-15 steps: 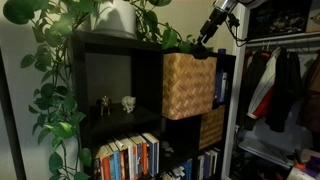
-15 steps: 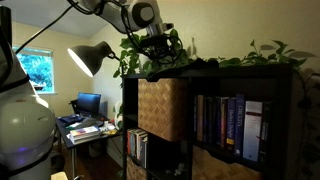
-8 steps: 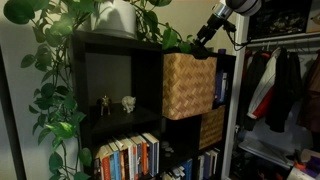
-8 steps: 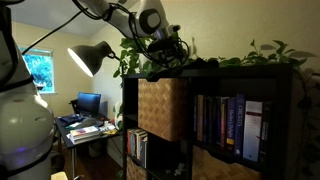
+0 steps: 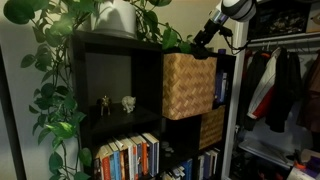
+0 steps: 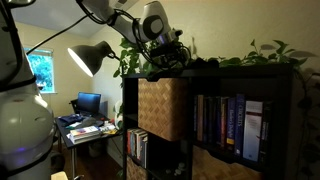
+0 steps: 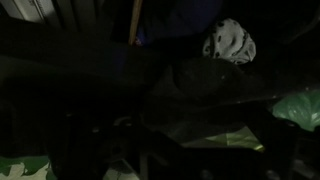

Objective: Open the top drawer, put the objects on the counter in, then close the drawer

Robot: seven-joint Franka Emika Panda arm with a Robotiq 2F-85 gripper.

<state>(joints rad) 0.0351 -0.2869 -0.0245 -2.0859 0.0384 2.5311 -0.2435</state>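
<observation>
Up on the counter (image 5: 112, 38), toward its right end, we note the gripper (image 5: 203, 43) hanging low among the leaves of a vine (image 5: 55, 95), with the arm reaching in from the upper right. We see the same in an exterior view from the other side, where the gripper (image 6: 172, 56) sits just above the board's edge, foliage crowding round it. Fingers: we cannot tell whether they are spread or pinched, as they are dark against a dark shelf and partly screened by leaves. The wrist view is nearly black. We make out a pale spotted object (image 7: 229, 42) at upper right and green leaf at the lower corners.

The top drawer (image 5: 188, 85), tan wicker with a checkered front, sits in its upper middle compartment directly below the gripper. How far in it stands we cannot judge.

Also logged:
- a white pot (image 5: 116, 18) on the counter's left part
- two small figurines (image 5: 116, 102) in the open cube left of the drawer
- books (image 5: 128, 157) on the shelf below
- a darker basket (image 5: 211, 127) under the drawer
- clothes (image 5: 281, 85) hanging at far right
- a lamp (image 6: 90, 58) left of the shelf
</observation>
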